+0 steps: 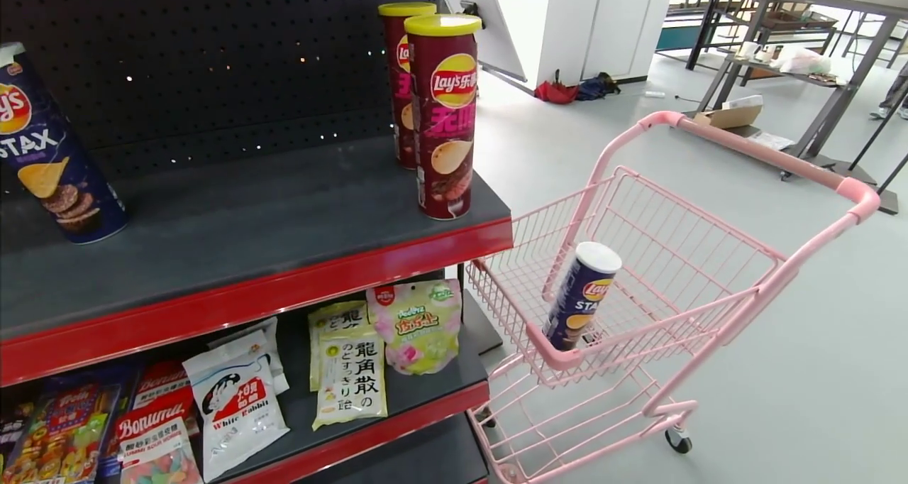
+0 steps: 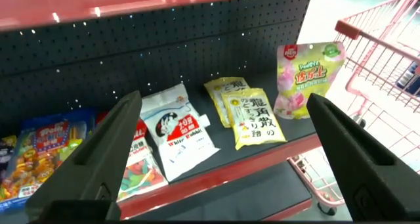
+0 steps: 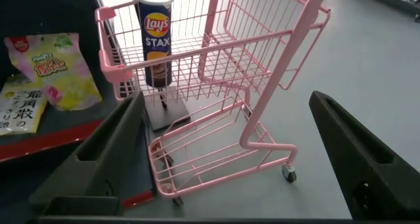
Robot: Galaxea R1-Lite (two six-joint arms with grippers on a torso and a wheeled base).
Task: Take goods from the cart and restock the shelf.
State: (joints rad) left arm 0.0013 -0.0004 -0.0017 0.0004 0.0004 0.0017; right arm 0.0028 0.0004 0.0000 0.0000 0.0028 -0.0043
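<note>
A pink cart [image 1: 709, 207] stands to the right of the shelf [image 1: 248, 243]. One dark blue chip can [image 1: 580, 296] with a white lid stands upright in its basket, near the corner closest to the shelf. It also shows in the right wrist view as the blue can [image 3: 157, 40] inside the pink cart [image 3: 262, 86]. My right gripper [image 3: 230, 158] is open, low and some way back from the cart. My left gripper [image 2: 223, 158] is open in front of the lower shelf's snack bags [image 2: 177, 132]. The upper shelf holds two maroon cans [image 1: 443, 115] and a blue can [image 1: 50, 150].
The lower shelf board [image 1: 425, 392] carries several snack bags, among them a white one [image 1: 237, 399] and a green-pink one [image 1: 418, 324]. Grey floor [image 1: 816, 370] lies open around the cart. Metal tables [image 1: 794, 37] stand far behind.
</note>
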